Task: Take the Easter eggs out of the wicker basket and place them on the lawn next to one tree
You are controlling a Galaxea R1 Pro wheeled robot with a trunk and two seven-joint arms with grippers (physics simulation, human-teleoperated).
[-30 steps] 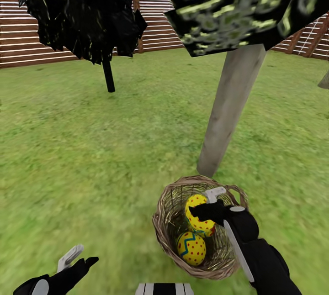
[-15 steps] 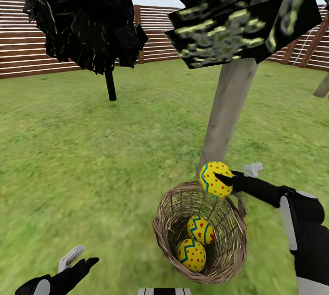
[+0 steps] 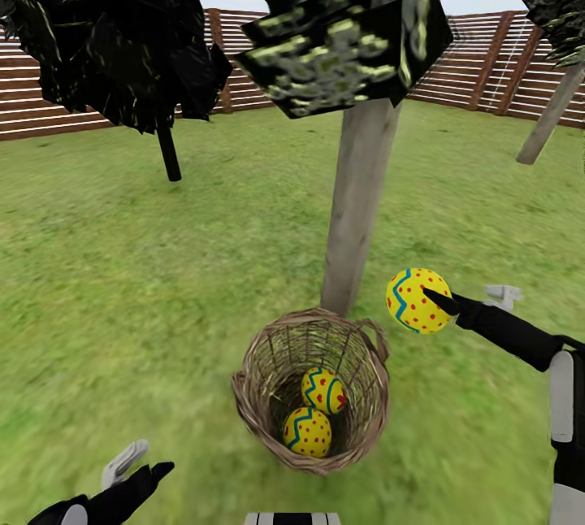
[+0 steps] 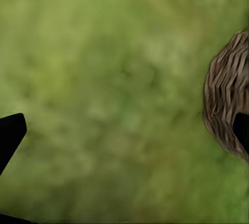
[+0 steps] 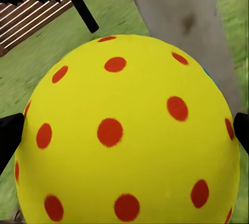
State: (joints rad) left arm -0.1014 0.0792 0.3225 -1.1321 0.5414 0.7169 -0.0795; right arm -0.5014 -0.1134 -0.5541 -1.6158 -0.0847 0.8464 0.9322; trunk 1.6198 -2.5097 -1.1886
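While my left gripper (image 3: 138,464) hangs low over the lawn (image 3: 122,305) with fingers apart, I see two eggs (image 3: 323,391) in the basket (image 3: 258,407) by the tree (image 3: 355,208); my right gripper (image 3: 467,305) pinches the third egg (image 3: 416,300) aloft

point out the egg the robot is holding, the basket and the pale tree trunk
held egg (image 3: 414,300), head view, middle of its yellow dotted shell
basket (image 3: 258,405), head view, woven wall on its near left side
pale tree trunk (image 3: 356,208), head view, midway up the trunk
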